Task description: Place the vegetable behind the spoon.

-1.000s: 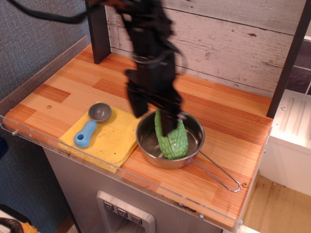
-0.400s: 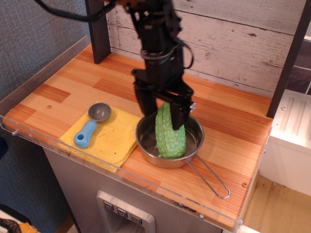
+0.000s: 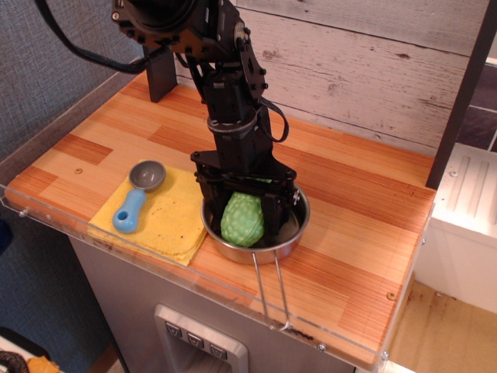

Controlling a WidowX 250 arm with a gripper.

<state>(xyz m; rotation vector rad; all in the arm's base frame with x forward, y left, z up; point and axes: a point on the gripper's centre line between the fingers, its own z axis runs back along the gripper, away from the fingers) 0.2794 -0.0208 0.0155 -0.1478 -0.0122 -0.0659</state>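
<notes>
Whitewashed planks back a striped wooden desk [image 3: 349, 194] on which a yellow cloth [image 3: 167, 217] lies at the front left, carrying the short spoon with a chunky light-blue handle and round grey bowl [image 3: 137, 196]. Just to its 3 o'clock stands a round steel saucepan with a wire handle [image 3: 256, 242]; a second ago that handle pointed toward 4 o'clock, and now it points to 6 o'clock, so the pan has swung round and slid slightly toward the cloth. The black end effector [image 3: 242, 208] has come down into the pan, its fingers standing either side of the bright green, bumpy toy bitter gourd [image 3: 241, 221]. It appears clamped on the gourd, though the dark fingers hide the contact. The gourd, earlier tilted upright, now looks shorter and rounder inside the pan. The turning pan suggests an awkward grasp, and the bare desk at the spoon's 12 o'clock awaits it.
</notes>
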